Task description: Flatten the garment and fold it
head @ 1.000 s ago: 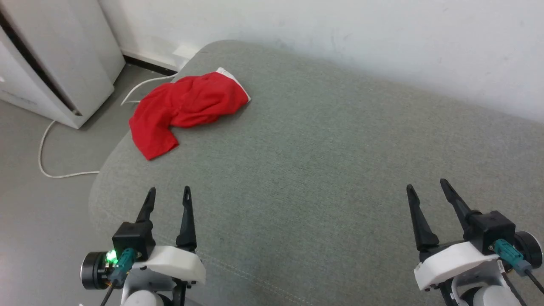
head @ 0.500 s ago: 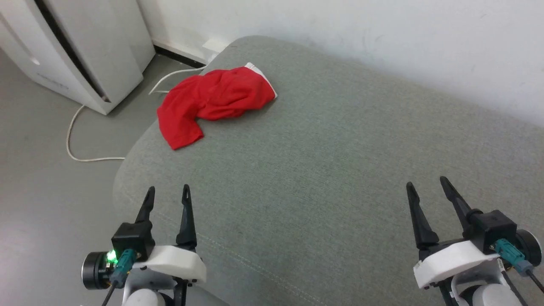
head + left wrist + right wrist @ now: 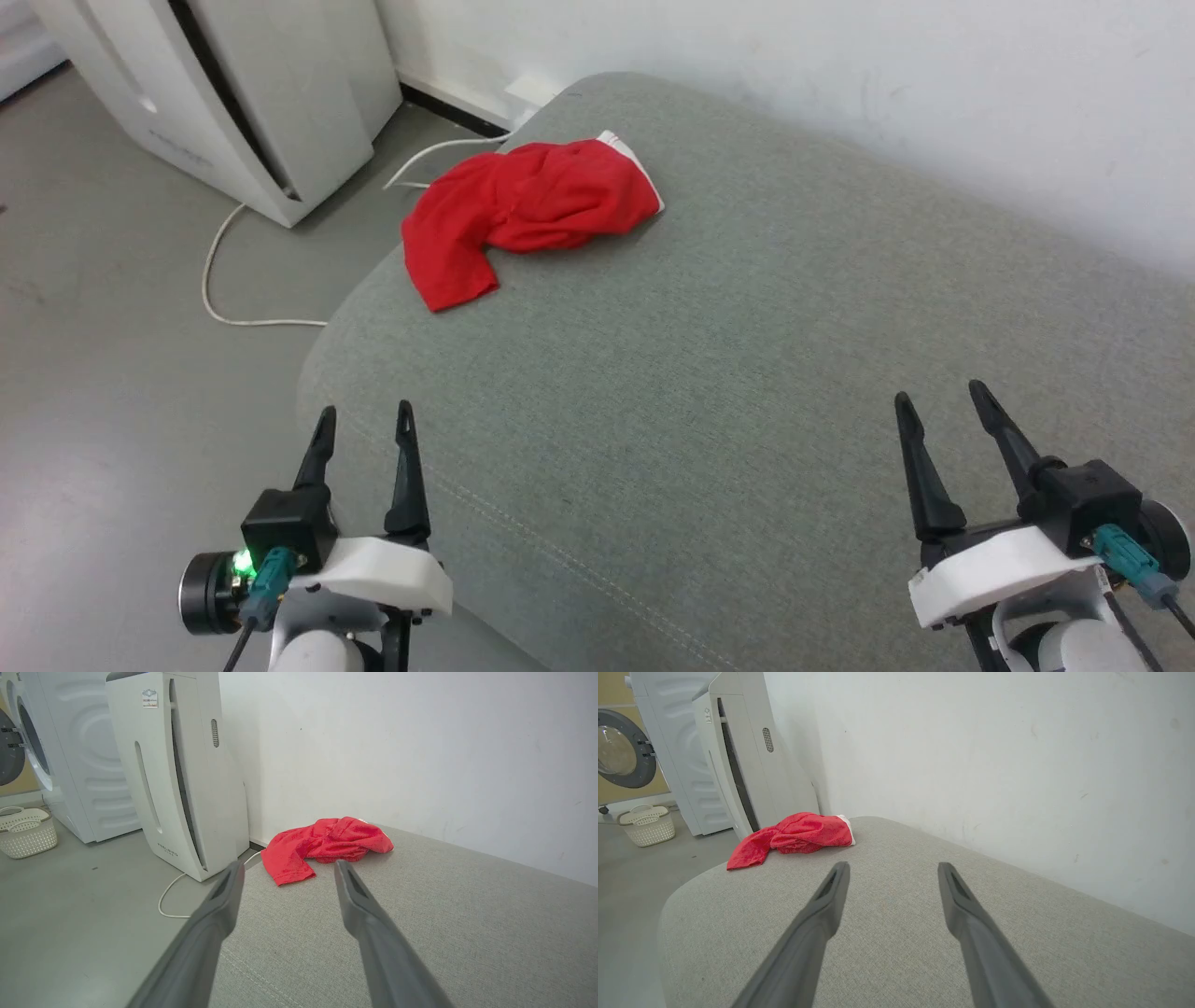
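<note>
Domestic laundry area: front-loading washing machine [image 3: 84,765], white laundry basket [image 3: 25,833], white tower appliance [image 3: 182,774], garment [image 3: 532,210] at the far left corner of a grey upholstered bench [image 3: 747,373].

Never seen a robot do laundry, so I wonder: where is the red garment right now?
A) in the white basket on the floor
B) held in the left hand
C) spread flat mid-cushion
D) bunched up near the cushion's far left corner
D: the red garment lies bunched near the far left corner of the grey cushion, while the left hand and right hand sit open and empty.
</note>
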`<state>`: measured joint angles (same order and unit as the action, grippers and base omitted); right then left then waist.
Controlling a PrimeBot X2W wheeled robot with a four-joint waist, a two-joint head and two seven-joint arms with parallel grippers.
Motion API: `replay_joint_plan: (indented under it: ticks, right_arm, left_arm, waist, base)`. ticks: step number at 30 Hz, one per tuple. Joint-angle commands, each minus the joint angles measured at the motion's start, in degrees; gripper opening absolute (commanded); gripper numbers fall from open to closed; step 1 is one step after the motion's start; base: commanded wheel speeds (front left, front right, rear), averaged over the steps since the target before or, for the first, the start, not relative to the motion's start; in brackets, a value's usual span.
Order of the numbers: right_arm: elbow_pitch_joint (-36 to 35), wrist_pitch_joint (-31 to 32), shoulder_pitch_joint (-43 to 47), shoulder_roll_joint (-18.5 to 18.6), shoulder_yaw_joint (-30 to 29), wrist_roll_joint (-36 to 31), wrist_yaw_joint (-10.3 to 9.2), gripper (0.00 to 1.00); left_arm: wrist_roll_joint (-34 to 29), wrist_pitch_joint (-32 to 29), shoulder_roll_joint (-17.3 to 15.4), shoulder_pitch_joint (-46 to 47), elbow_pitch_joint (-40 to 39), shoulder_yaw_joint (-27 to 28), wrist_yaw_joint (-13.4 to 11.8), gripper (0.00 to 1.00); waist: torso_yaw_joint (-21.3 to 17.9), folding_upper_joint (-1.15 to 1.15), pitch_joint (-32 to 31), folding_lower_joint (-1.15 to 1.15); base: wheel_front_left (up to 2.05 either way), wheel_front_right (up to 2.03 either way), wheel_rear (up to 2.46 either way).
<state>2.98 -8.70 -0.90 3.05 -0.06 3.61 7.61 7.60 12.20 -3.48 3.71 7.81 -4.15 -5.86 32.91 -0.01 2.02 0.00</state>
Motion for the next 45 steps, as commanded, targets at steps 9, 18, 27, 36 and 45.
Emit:
replay_joint_plan:
  ticks: [9,18,27,36,45]
  right_arm:
    - [0.2,-0.9,-0.8,-0.2,-0.2,0.7,-0.11,1.0]
    - [0.2,-1.5,-1.0,-0.2,-0.3,0.8,-0.12,1.0]
    - [-0.4,-1.3,-0.9,-0.2,-0.7,0.6,-0.12,1.0]
    - [-5.3,2.5,-4.3,-0.2,1.2,-3.2,-0.12,1.0]
    - [-10.3,4.9,-10.7,-0.1,3.8,-6.7,-0.12,1.0]
  left_arm:
    - [1.3,1.5,-0.2,1.3,1.0,-0.6,-1.1,1.0]
    - [2.3,2.6,-0.2,1.8,1.7,-0.8,-1.6,1.0]
    - [3.4,2.8,-0.1,2.7,2.0,-1.3,-0.6,1.0]
    - [9.7,-0.4,-0.9,19.3,8.9,-0.2,5.6,1.0]
    - [18.6,-10.7,-5.8,41.9,22.4,5.8,9.2,1.0]
  waist:
    - [3.3,0.01,0.4,0.0]
    - [6.4,0.01,0.8,0.0]
    - [6.9,0.01,1.5,0.0]
    - [1.2,0.01,12.2,0.0]
    - [-11.4,0.01,27.9,0.0]
  base:
    - [0.0,0.0,0.0]
    - [-0.01,-0.01,-0.01]
    - [-0.04,-0.04,-0.04]
    - [-0.01,-0.01,-0.01]
    - [0.0,0.0,0.0]
